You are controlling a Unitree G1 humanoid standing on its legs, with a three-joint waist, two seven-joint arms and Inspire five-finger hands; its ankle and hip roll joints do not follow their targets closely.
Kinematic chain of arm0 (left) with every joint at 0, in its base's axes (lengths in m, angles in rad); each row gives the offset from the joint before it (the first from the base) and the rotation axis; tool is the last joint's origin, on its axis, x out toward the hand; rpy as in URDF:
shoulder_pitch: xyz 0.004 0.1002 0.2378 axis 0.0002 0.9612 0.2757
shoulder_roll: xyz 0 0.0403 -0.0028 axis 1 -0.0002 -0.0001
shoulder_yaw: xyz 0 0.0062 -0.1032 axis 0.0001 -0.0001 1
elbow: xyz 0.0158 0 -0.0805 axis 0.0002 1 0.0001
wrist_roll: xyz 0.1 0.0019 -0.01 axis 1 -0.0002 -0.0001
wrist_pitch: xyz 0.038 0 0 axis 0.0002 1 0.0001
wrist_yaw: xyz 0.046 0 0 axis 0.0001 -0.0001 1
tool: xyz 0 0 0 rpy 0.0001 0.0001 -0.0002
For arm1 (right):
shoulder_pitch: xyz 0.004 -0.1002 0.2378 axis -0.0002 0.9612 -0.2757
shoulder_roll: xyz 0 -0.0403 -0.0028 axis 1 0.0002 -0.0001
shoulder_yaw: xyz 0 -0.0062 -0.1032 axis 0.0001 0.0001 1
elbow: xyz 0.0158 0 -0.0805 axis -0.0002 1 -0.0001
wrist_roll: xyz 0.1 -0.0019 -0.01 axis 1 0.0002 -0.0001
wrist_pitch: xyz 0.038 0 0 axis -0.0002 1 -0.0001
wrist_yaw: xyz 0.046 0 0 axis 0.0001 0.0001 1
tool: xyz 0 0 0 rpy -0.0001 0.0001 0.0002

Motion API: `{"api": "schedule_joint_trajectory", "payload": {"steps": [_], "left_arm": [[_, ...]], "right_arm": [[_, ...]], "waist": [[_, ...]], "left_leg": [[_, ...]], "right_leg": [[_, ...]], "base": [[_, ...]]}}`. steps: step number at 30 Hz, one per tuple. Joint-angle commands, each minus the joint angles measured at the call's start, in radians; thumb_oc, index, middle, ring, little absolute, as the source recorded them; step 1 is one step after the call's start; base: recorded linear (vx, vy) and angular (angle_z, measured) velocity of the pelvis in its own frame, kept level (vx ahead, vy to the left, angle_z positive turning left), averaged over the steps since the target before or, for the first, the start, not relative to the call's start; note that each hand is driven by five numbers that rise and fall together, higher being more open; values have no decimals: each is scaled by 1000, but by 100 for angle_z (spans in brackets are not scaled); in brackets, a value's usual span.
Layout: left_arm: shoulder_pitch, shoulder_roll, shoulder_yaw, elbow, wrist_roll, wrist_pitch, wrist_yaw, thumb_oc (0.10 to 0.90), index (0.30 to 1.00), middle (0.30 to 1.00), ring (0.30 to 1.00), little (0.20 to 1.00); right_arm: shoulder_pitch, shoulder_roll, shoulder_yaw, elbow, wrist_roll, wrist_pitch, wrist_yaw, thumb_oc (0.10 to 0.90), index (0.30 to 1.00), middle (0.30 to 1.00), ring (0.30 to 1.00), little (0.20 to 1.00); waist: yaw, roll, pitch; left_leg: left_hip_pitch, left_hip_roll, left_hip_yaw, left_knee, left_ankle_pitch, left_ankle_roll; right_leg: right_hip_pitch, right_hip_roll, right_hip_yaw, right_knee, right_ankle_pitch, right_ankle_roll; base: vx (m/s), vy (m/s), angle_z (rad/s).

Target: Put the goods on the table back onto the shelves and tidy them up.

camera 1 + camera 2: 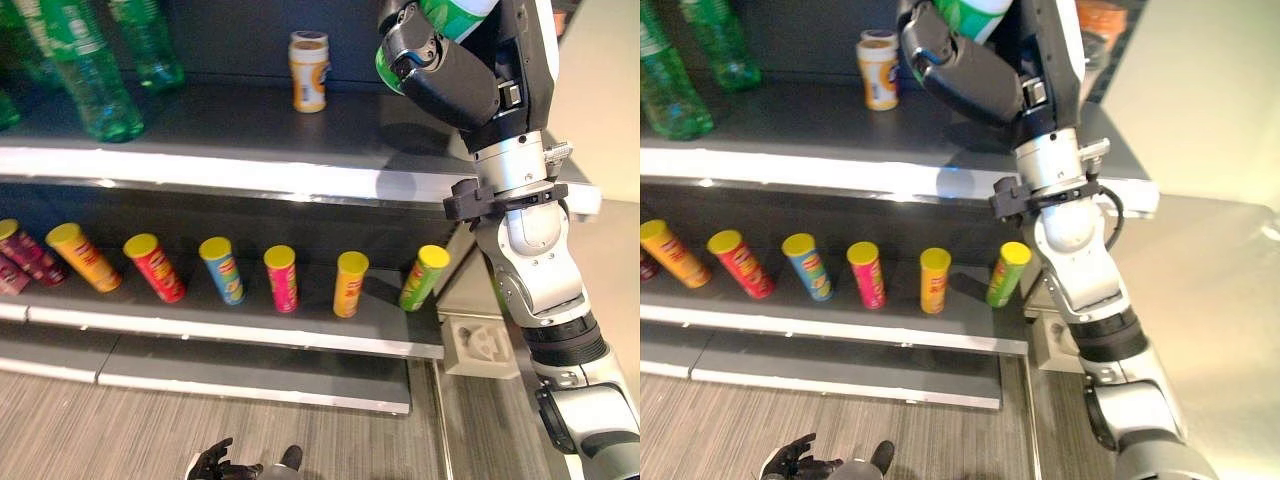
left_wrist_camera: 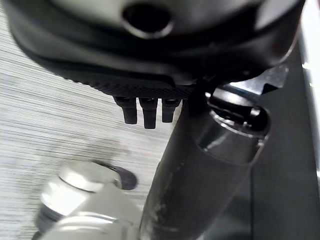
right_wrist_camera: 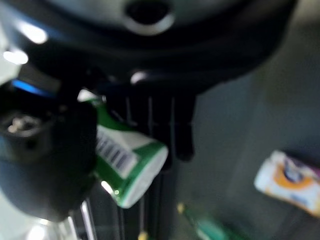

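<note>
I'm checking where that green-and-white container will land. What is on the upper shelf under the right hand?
The right hand, fingers curled round the green-and-white container, hangs over bare dark upper shelf. An orange-and-white jar stands beside it. The arm covers the shelf's right end.

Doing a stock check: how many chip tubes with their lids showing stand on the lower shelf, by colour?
maroon tubes: 1
orange-yellow tubes: 2
red tubes: 1
blue tubes: 1
pink tubes: 1
green tubes: 1
Total: 7

You can read no text or number: the barcode on the green-and-white can (image 3: pixel 131 167) and the crisp tubes' (image 1: pixel 283 278) labels stay illegible.
</note>
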Motion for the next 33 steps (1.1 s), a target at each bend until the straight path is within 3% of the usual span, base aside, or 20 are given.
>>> {"api": "schedule_joint_trajectory", "payload": {"steps": [1, 6, 7, 10, 17, 20, 21, 22, 23, 29, 33], "left_arm": [[-55, 69, -8, -44, -31, -46, 23, 800, 900, 900, 900, 900], [-67, 70, 5, -29, -44, -52, 27, 800, 900, 900, 900, 900], [-67, 70, -1, -24, -47, -46, 29, 800, 900, 900, 900, 900], [-65, 73, -15, -26, -24, -44, 26, 800, 900, 900, 900, 900], [-52, 94, -16, -23, 22, -44, 18, 800, 900, 900, 900, 900], [-54, 106, -20, -31, 28, -45, 11, 800, 900, 900, 900, 900], [-59, 111, -25, -33, 32, -46, 8, 800, 900, 900, 900, 900], [-74, 126, -29, -32, 41, -50, 12, 800, 900, 900, 900, 900], [-74, 128, -36, -40, 33, -51, 10, 800, 900, 900, 900, 900], [-82, 121, -31, -13, 16, -45, 18, 800, 900, 900, 900, 900], [-78, 109, -35, -4, 25, -39, 21, 800, 900, 900, 900, 900]], "right_arm": [[-145, 9, 30, 7, -13, -32, -9, 400, 300, 300, 300, 300], [-201, -1, 87, 71, -35, -10, 13, 400, 300, 300, 300, 300], [-210, -1, 84, 90, -37, -1, 13, 400, 300, 300, 300, 300], [-205, -7, 78, 122, -74, 14, 1, 400, 300, 300, 300, 300], [-209, -22, 64, 169, -143, 35, -29, 400, 300, 300, 300, 300], [-211, -43, 58, 183, -150, 41, -43, 400, 300, 300, 300, 300], [-203, -59, 48, 186, -153, 44, -46, 400, 300, 300, 300, 300], [-191, -92, 32, 191, -153, 45, -54, 400, 300, 300, 300, 300], [-188, -104, 28, 186, -150, 51, -54, 400, 300, 300, 300, 300], [-226, -116, 60, 221, -127, 43, -56, 400, 300, 300, 300, 300], [-208, -123, 59, 215, -128, 49, -50, 400, 300, 300, 300, 300]], "waist": [[-35, -39, -35], [-63, -29, -46], [-79, -11, -70], [-79, 11, -89], [-66, 1, -77], [-61, 2, -61], [-75, 2, -54], [-90, -2, -46], [-96, -6, -42], [-86, -44, -82], [-91, -51, -88]], "left_leg": [[13, 71, 71, 141, -46, -57], [87, 78, 15, 164, -100, -65], [116, 64, 9, 112, -125, -55], [135, 24, 5, 27, -124, -33], [137, -63, 20, -13, -138, 23], [128, -76, 23, -2, -142, 37], [123, -78, 14, 0, -140, 41], [114, -81, -6, 0, -132, 46], [114, -80, -20, -1, -132, 49], [111, -69, -42, -23, -114, 39], [128, -53, -50, -36, -109, 30]], "right_leg": [[9, -103, 58, 34, -79, 122], [-28, -122, 57, 42, -58, 125], [-43, -128, 53, 48, -48, 130], [-58, -166, 48, 50, -9, 148], [-114, -248, 96, 81, 58, 203], [-132, -256, 134, 118, 45, 209], [-149, -249, 192, 159, 32, 210], [-165, -212, 335, 190, 9, 223], [-159, -194, 380, 191, -4, 212], [-86, -159, 372, 62, 4, 212], [-56, -151, 352, 43, -6, 210]], "base": [[-49, 34, -3], [-95, 120, 7], [-4, 242, 32], [-6, 324, 40], [-32, 211, 10], [-45, 123, -25], [-46, 107, -17], [-2, 44, 4], [5, 12, 21], [70, -92, 24], [53, -57, 9]]}}
